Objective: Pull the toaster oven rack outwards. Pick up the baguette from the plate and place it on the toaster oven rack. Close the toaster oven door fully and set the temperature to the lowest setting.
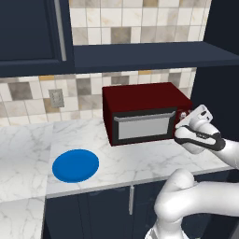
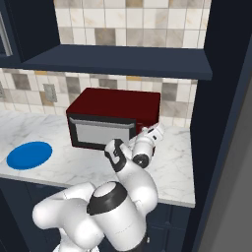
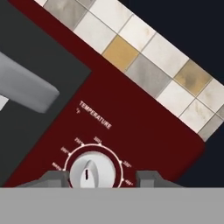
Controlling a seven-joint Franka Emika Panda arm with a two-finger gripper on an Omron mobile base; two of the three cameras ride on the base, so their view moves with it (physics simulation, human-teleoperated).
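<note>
Marble counter (image 1: 28, 140), white with grey veins, runs under dark blue cupboards and a wall of small square tiles. Nearest sits the flat round blue plate (image 1: 75, 165), smooth and bare. Further back stands the dark red toaster oven (image 1: 144, 112), a hard boxy thing, its black-framed glass door (image 1: 144, 126) shut. At its right panel the gripper (image 3: 103, 178) has its two dark fingertips either side of the pale round temperature knob (image 3: 92, 173), partly open, not yet pinching it. I think the knob is small, stiff and a bit slippery, so pinch its sides and turn gently
</note>
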